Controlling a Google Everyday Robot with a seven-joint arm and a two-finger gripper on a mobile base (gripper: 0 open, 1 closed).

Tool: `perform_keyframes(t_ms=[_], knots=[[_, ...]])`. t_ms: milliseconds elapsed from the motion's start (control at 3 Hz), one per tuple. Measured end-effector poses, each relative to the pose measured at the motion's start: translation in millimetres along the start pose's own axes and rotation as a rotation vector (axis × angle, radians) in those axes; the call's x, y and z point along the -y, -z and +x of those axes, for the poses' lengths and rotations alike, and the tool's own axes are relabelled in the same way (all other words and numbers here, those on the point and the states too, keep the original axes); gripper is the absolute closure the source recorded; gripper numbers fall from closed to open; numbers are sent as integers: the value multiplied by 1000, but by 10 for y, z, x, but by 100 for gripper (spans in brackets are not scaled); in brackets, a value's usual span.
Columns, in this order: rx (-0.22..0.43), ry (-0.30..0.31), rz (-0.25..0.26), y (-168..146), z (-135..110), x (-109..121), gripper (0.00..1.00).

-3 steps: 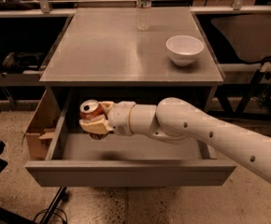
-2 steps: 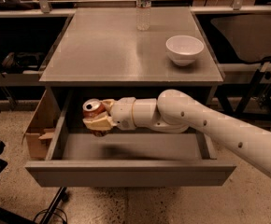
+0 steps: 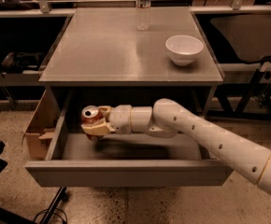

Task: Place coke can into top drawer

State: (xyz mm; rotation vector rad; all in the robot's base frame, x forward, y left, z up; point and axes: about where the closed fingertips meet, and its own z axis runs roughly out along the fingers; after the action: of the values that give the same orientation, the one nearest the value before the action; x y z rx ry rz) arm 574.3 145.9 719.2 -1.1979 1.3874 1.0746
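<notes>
Currently, cream gripper [image 3: 94, 123] pinches red-orange aluminium coke can [image 3: 90, 115] over left edge of open grey top drawer [image 3: 126, 174]; releasing high could topple it.

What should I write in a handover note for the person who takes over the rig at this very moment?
Gripper: shut on the can, inside the open drawer, over its left part.
Can: upright in the grip; it appears to hang above the drawer floor, not resting on it.
Done: drawer is open, can is picked up and brought into the drawer.
Left: lower the can, release it, pull the arm out.
Bowl and bottle stand on the cabinet top; leave them.
</notes>
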Motion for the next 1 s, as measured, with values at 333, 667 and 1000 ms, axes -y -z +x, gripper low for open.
perform_keyframes(t_ms=[333,667,1000], knots=[[93,4,26,-144,263,-123,98],[95,3,24,-151,276,-125,76],[95,3,24,-151,276,-125,53]])
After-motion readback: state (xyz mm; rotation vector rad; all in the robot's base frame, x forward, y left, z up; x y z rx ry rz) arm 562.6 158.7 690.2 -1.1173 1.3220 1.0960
